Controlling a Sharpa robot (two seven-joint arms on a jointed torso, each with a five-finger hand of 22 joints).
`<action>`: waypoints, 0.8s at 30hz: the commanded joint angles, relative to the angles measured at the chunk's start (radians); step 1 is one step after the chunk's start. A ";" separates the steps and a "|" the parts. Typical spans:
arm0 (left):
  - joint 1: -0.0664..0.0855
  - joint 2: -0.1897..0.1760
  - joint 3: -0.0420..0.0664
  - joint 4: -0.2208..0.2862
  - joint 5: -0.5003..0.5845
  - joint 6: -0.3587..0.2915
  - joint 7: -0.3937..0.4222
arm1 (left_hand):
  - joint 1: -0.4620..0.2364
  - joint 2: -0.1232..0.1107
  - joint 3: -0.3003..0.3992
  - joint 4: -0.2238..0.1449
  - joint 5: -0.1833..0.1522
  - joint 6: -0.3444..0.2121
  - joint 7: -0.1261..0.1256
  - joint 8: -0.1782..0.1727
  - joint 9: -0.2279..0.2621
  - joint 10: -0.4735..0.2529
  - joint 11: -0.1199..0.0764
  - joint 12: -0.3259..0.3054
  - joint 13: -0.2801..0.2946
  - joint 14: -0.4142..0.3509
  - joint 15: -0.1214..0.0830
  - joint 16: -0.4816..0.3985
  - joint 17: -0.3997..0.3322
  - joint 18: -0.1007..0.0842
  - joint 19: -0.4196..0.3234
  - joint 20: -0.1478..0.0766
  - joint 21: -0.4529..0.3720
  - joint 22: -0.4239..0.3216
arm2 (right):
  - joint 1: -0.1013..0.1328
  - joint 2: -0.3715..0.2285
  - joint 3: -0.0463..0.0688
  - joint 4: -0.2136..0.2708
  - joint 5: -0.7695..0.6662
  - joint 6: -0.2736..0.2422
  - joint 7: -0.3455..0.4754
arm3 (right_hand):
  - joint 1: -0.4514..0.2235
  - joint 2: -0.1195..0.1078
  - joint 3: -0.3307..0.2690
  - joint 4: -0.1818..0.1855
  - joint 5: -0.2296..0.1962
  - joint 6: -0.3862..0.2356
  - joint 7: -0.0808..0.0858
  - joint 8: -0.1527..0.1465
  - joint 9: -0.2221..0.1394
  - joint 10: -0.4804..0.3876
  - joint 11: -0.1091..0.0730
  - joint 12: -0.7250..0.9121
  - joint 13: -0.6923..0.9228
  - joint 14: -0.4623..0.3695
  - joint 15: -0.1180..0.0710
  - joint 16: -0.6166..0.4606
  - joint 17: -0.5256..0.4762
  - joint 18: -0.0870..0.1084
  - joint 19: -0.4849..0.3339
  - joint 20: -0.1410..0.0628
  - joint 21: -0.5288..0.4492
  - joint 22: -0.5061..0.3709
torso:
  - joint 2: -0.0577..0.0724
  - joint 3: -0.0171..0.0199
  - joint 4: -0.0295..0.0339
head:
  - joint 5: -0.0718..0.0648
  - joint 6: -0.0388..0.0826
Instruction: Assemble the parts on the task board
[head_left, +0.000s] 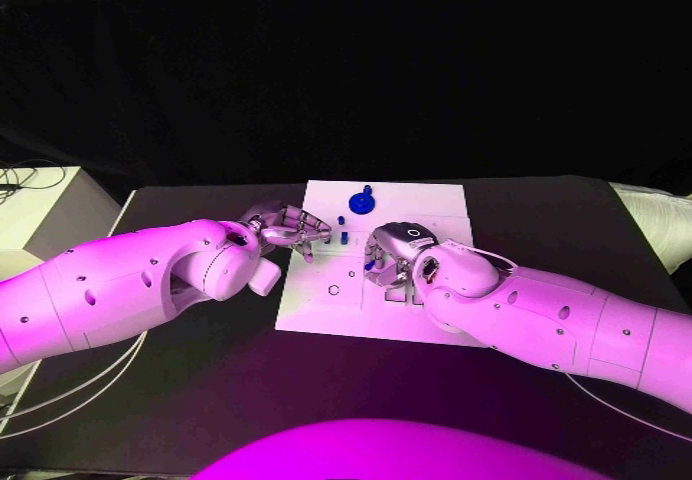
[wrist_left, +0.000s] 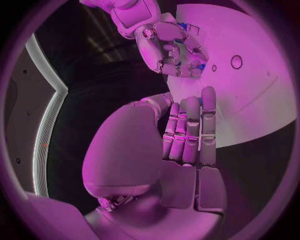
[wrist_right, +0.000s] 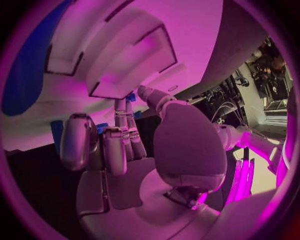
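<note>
- Centrally, the white task board (head_left: 378, 300) is laid on the black bench (head_left: 548, 215).
- Small blue parts (head_left: 362, 203) are seen on the board's far end.
- The left hand (head_left: 284, 228) is held at the board's edge, fingers (wrist_left: 190, 132) pressed together, empty.
- A blue part (wrist_right: 130, 97) is pinched by the right hand (head_left: 397, 258) over the board.

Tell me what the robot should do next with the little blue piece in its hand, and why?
Probably ease the right hand straight down so its small blue piece settles onto the white board. The fingers pinch that piece just over the board's middle. The left hand sits at the board's left edge holding nothing, so it need not move. Which slot lies underneath I cannot tell.
</note>
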 joint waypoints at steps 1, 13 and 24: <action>0.000 0.000 0.001 0.003 -0.001 -0.004 0.003 | 0.009 0.001 0.003 -0.002 0.001 0.005 0.001 -0.003 -0.001 0.006 0.001 -0.005 -0.001 0.005 -0.001 -0.004 0.002 0.015 0.005 0.002 0.005 0.001 | -0.004 0.003 -0.002 0.002 0.000 0.041 0.001 | -0.008 0.002 -0.010 0.000 0.006 -0.008 0.001 -0.005 -0.001 -0.001 0.005 -0.005 -0.006 0.083 0.006 -0.006 0.175 0.007 0.052 0.005 -0.011 0.172 | 0.000 -0.0003 0.0005 | 0.000 0.000; 0.000 0.001 0.001 0.003 -0.001 -0.012 0.001 | 0.009 0.001 0.004 -0.002 0.001 0.004 0.002 -0.004 -0.002 0.005 0.002 -0.007 -0.001 0.005 -0.001 -0.005 0.002 0.015 0.004 0.002 0.006 0.002 | -0.004 0.013 -0.002 -0.007 -0.014 0.041 -0.007 | 0.039 0.042 0.031 -0.014 -0.001 0.033 -0.012 0.003 0.002 0.020 -0.004 -0.031 -0.042 0.080 -0.002 -0.013 0.164 0.009 0.052 0.002 -0.014 0.171 | 0.000 -0.0001 -0.0006 | -0.002 0.000; 0.000 0.000 0.001 0.003 -0.001 -0.017 -0.001 | 0.008 0.002 0.004 -0.002 0.001 0.004 0.002 -0.005 -0.003 0.005 0.002 -0.008 -0.001 0.005 0.000 -0.005 0.002 0.015 0.004 0.002 0.006 0.002 | -0.003 0.019 -0.002 -0.017 -0.046 0.079 -0.006 | 0.086 0.077 0.096 -0.057 -0.012 0.053 -0.010 0.007 0.008 0.013 0.001 -0.077 -0.088 0.063 0.001 -0.050 0.109 0.022 0.036 0.002 -0.105 0.147 | 0.000 -0.0001 -0.0008 | -0.002 -0.003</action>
